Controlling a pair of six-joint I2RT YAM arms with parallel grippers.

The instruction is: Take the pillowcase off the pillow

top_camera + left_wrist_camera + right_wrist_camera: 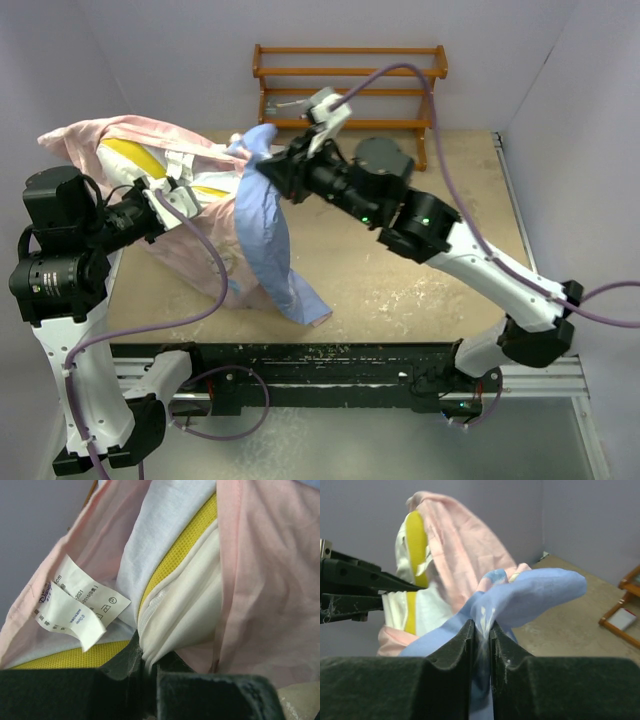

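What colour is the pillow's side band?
Yellow; the pillow's side band shows best in the left wrist view.

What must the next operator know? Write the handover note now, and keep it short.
Left gripper: shut on the pillow, on its white edge beside the yellow band.
Right gripper: shut on the pillowcase, holding a blue fold raised; the rest hangs to the table.
Done: case peeled partly back, pink inside showing, one end of the pillow exposed.
Left: pink fabric wraps the far part of the pillow. Probably pull the case clear with the right while the left holds, then release.
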